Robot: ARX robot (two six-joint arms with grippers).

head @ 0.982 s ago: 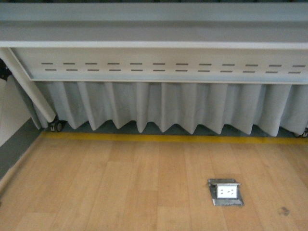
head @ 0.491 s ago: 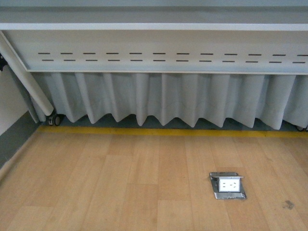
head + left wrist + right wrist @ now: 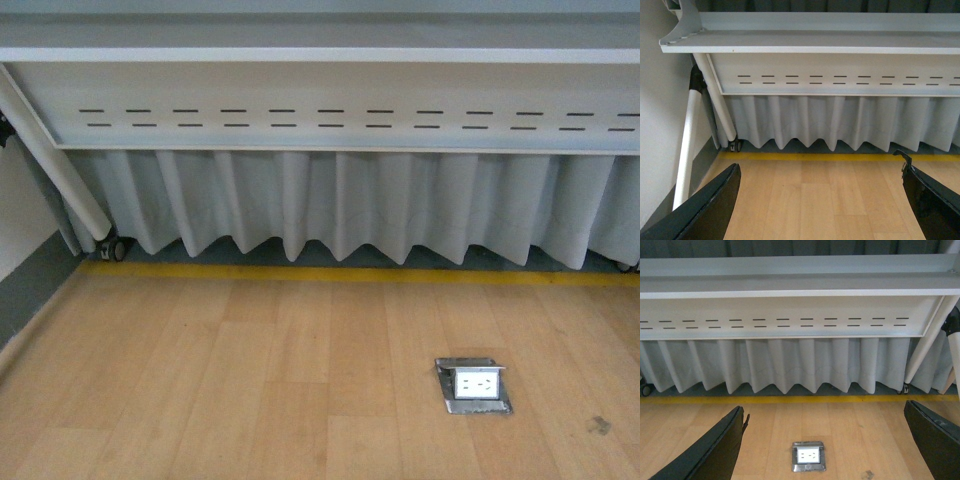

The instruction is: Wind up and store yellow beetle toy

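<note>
Front view is showing a pale wooden plank floor [image 3: 250, 390] running up to a yellow floor stripe [image 3: 300, 271], with neither arm appearing in it. Behind the stripe, a pleated grey fabric skirt [image 3: 350, 205] is hanging beneath a long grey metal panel with two rows of short slots [image 3: 350, 105]. A square metal floor socket box with a white outlet face [image 3: 472, 386] is sitting in the planks toward the right, and a small dark mark [image 3: 600, 425] is lying just beyond it. At the left, a slanted white tubular leg [image 3: 55, 150] is ending near a small black caster wheel [image 3: 116, 249].

The yellow beetle toy is not appearing in any of the three views, so its place cannot be told.

Left wrist view is showing the left pincer [image 3: 820, 200] with its two black fingers [image 3: 705, 210] standing wide apart and nothing between them; only floor planks are lying behind the gap. A white pole is rising beside the wall there.

Right wrist view is showing the right pincer [image 3: 825, 445] likewise spread wide and holding nothing, its black fingers [image 3: 710, 452] framing the socket box [image 3: 808, 456] on the floor farther off. What looks like a thin tab is sticking out near one fingertip, though it is too small to make out.
</note>
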